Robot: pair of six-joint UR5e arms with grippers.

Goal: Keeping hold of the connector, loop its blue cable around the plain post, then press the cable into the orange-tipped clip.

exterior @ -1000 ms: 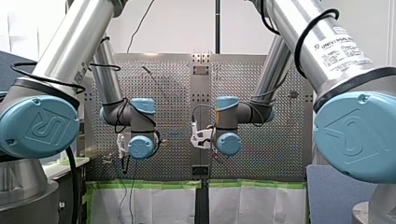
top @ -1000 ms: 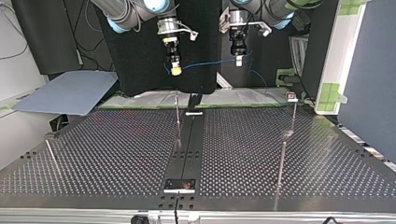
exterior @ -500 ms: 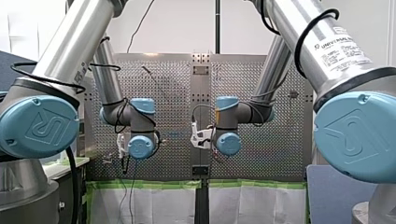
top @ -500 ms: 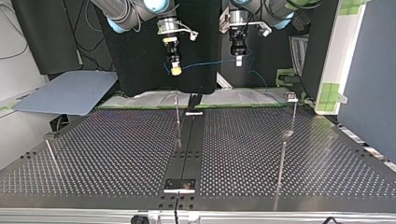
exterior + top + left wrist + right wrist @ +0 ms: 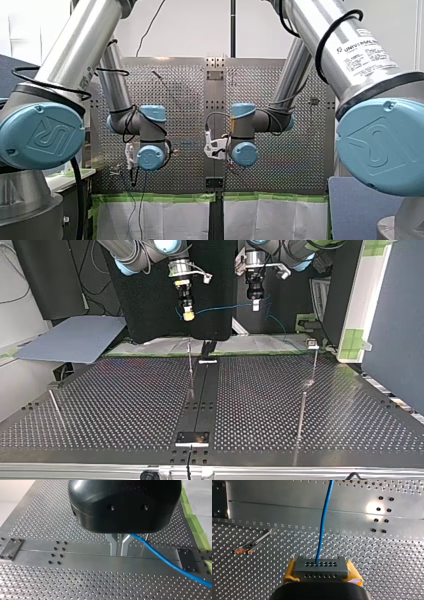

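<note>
In the right wrist view my right gripper [image 5: 321, 573] is shut, yellow pads on both sides of a grey perforated connector [image 5: 321, 566]. The blue cable [image 5: 323, 525] leaves the connector's face and runs ahead over the table's centre rail. Beside that gripper, down on the table, stands the orange-tipped clip [image 5: 244, 549]. My left gripper [image 5: 118, 553] has its metal fingers [image 5: 111, 545] slightly apart by the blue cable [image 5: 162, 557], which trails off to one side. The top view shows both grippers high above the table's far edge, the right [image 5: 188, 315] and the left [image 5: 255, 305], with the cable [image 5: 225, 307] slung between them.
Thin upright posts stand on the perforated table in the top view: one by the centre rail [image 5: 190, 367], two at the view's right [image 5: 301, 415] [image 5: 314, 357], one at its left [image 5: 54, 402]. A small plate [image 5: 192, 438] sits on the rail near the front edge.
</note>
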